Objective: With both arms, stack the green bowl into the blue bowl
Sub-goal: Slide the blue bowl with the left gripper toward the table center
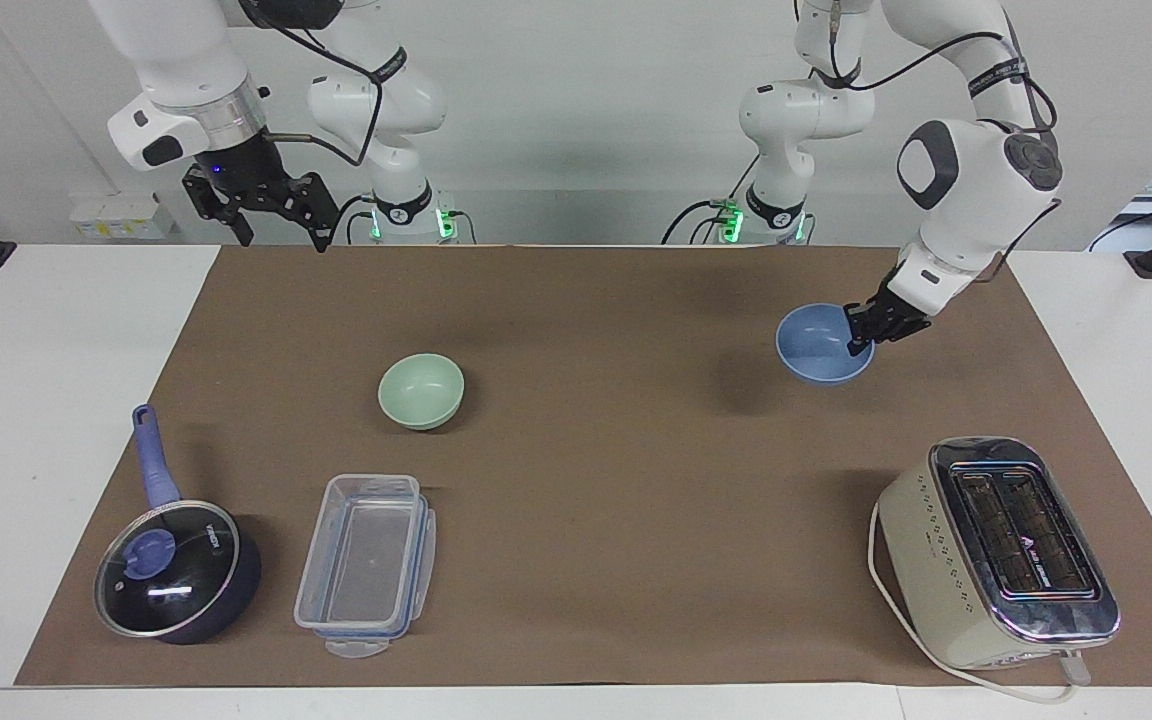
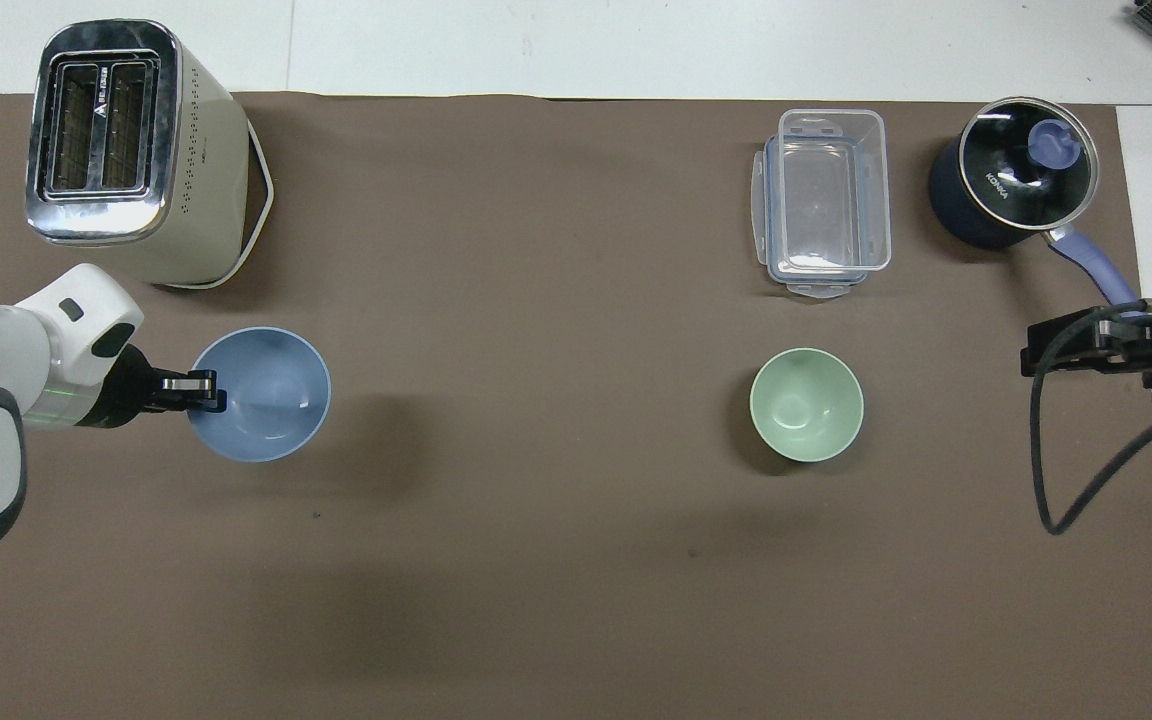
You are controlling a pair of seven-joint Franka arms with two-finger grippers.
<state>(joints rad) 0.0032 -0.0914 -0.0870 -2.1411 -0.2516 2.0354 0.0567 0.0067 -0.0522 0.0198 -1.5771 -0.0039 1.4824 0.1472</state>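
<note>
- Blue bowl point(image 1: 824, 356) is up off the brown mat point(image 1: 576, 300), its shadow lying on the mat beneath it, toward the left arm's end of the bench point(image 1: 56, 330).
- Left tool point(image 1: 861, 340) is clenched on the bowl's rim, at the rim's edge toward that end of the bench; 1 finger shows inside the bowl and the bowl hangs roughly level.
- Green bowl point(image 1: 421, 390) sits upright on the mat toward the right arm's end, well apart from the blue one, and nothing touches it.
- Right tool point(image 1: 281, 215) hangs released, high over the edge of the mat at its own end; that arm waits.
- Toaster point(image 1: 1001, 550) stands farther from the robots than the blue bowl.
- Clear food container point(image 1: 368, 563) lies farther out than the green bowl, with 1 lidded saucepan point(image 1: 176, 570) beside it.
</note>
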